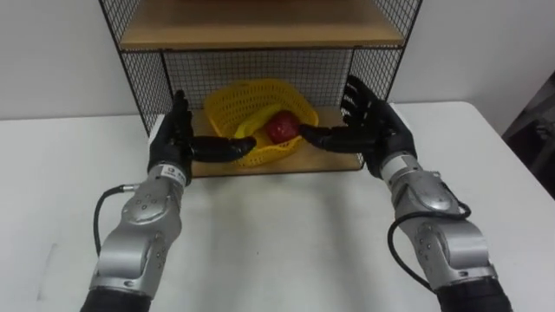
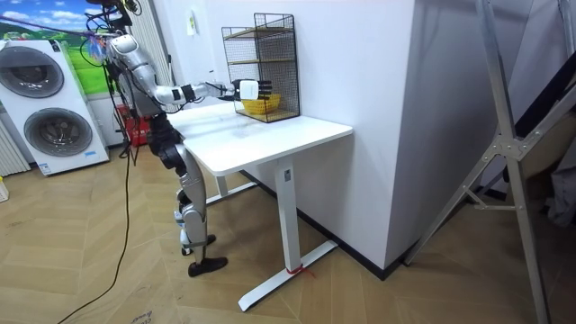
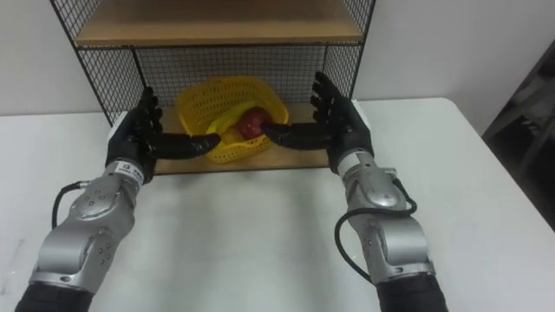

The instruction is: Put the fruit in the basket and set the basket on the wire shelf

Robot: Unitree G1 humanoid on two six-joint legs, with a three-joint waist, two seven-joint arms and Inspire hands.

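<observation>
left hand at centre left and right hand at centre right hold fingers straight and spread, thumbs reaching inward to the sides of the yellow plastic mesh basket between them; it holds a red apple and yellow banana, and sits on the lower wooden board of the black wire shelf, upper middle

Both forearms are pointing toward 12 o'clock, left hand and right hand facing palm to palm, well apart, fingers straight toward 12, left thumb sticking out toward 3 o'clock, right thumb toward 9.
</observation>
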